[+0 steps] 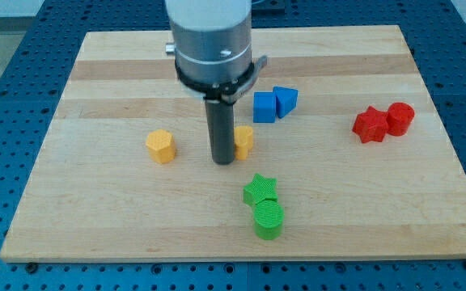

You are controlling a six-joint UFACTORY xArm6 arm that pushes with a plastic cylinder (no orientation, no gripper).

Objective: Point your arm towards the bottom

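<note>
Upright rod, my tip touching a yellow block's left side.

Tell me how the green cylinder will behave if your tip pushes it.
The green cylinder stands on its flat end, so it would probably slide, not roll. It looks small, likely light. The green star touches it, so a push from the view's bottom would likely move both.

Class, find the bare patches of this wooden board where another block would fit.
Free: the view's left beyond the yellow block, and the bottom right below the red blocks. Crowded: the middle, where my tip stands by another yellow block, with blue and green blocks near.
</note>
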